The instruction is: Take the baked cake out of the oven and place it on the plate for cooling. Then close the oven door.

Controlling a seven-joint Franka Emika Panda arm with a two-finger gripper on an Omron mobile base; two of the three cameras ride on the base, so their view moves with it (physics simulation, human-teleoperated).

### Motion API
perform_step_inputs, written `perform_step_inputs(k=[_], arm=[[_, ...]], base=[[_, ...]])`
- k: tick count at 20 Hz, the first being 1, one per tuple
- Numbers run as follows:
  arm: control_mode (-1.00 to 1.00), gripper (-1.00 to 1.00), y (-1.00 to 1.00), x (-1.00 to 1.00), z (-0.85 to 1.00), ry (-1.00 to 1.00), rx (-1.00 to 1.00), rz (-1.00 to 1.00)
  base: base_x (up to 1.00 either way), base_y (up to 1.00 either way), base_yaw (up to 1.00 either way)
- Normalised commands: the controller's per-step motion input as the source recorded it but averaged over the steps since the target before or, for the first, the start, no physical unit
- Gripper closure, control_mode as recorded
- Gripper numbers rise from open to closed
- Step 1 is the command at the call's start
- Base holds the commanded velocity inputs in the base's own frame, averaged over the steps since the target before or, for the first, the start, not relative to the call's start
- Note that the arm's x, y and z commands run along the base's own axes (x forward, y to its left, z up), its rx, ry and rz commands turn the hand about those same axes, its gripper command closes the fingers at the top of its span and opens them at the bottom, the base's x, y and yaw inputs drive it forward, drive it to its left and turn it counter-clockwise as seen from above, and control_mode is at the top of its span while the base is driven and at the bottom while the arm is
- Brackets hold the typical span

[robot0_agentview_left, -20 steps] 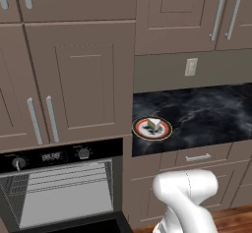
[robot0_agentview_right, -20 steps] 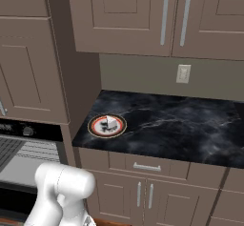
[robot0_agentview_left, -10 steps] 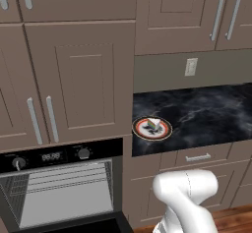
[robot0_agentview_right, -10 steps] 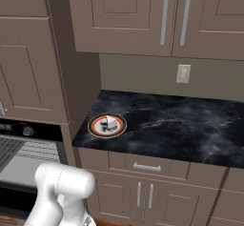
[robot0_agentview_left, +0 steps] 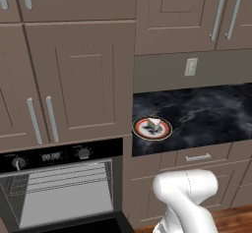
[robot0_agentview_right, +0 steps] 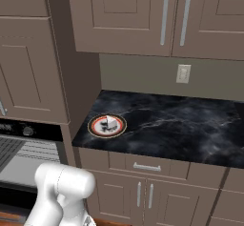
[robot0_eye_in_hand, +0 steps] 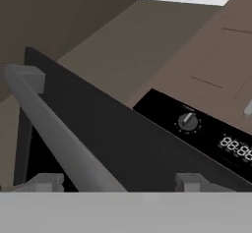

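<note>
Your gripper's jaws stand wide and empty just below the oven door (robot0_eye_in_hand: pixel 123 143), its silver bar handle (robot0_eye_in_hand: pixel 64 143) running right in front of the hand. The baked cake (robot0_agentview_left: pixel 154 124) already sits on the plate (robot0_agentview_left: pixel 140 130) on the dark counter (robot0_agentview_right: pixel 190 134). With the oven (robot0_agentview_left: pixel 59 192) gaping, you likely next push the door up shut.

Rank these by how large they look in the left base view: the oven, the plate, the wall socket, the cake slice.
1. oven, largest, though cut off by the frame.
2. plate.
3. wall socket.
4. cake slice, smallest.
</note>
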Motion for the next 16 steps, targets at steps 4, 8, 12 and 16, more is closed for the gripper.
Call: perform_step_inputs(k=[4,8,12,16], arm=[[-1.0,-1.0,0.0,0.73,0.01,-0.15,0.01,0.0],[-1.0,-1.0,0.0,0.74,0.02,-0.16,0.02,0.0],[-1.0,-1.0,0.0,0.75,0.01,-0.18,0.03,0.0],[-1.0,-1.0,0.0,0.75,0.0,-0.2,0.02,0.0]], base=[[0.0,0.0,0.0],[0.0,0.0,0.0],[0.0,0.0,0.0],[0.0,0.0,0.0]])
